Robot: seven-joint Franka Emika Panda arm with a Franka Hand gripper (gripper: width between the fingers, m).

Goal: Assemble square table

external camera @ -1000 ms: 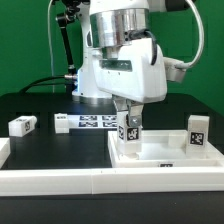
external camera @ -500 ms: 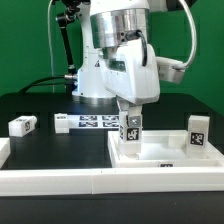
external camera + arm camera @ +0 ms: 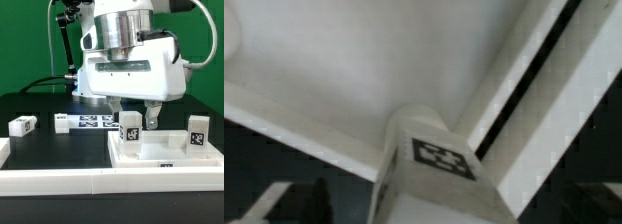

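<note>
Gripper [image 3: 134,116] jaws wide open, astride upright leg [image 3: 130,130] on tabletop [image 3: 165,152].
Fingers [image 3: 152,115] flank leg, contact unclear. 2nd leg [image 3: 197,132] stands on tabletop at 3 o'clock. 3rd leg [image 3: 22,125] lies at 9 o'clock on black table [image 3: 60,145], marker board [image 3: 88,122] btwn.

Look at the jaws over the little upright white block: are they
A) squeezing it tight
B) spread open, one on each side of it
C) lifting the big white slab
B: the exterior view shows the jaws spread wider than the upright leg, which stands on the tabletop.
</note>
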